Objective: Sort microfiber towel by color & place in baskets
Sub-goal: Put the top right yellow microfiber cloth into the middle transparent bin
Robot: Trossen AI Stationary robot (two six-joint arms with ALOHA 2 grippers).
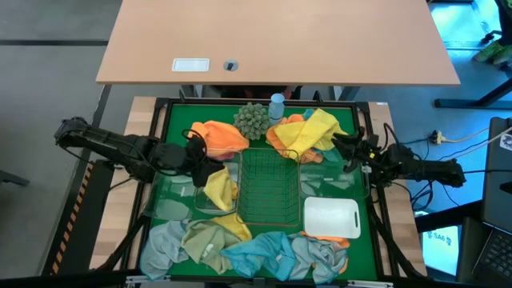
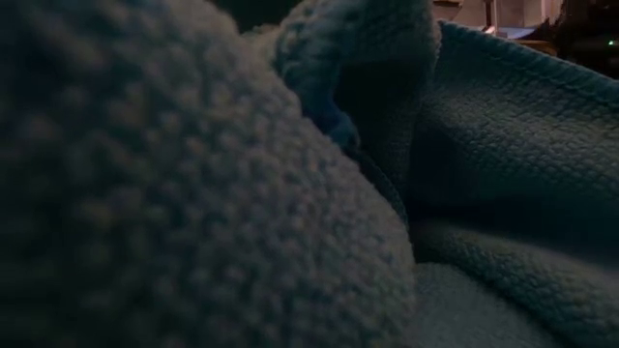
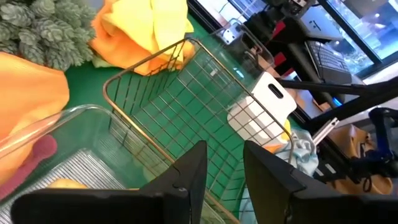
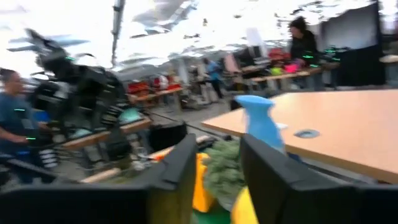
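Towels: yellow towel [image 1: 316,130] lay heaped just behind wire basket [image 1: 270,188] | soft, light, limp; pinch a raised fold | right gripper [image 1: 336,142] beside it, jaws parted, empty | left gripper [image 1: 194,158] left of basket, jaws spread.

Both arms are dark, near-black, built of rounded jointed segments with thin black cables looping along them toward the wrists. The left gripper [image 3: 222,177] ends in two flat, matte black fingers with squared tips and slanted inner edges, widening toward a blocky black base behind them. The right gripper [image 4: 217,177] has the same pair of broad black fingers.
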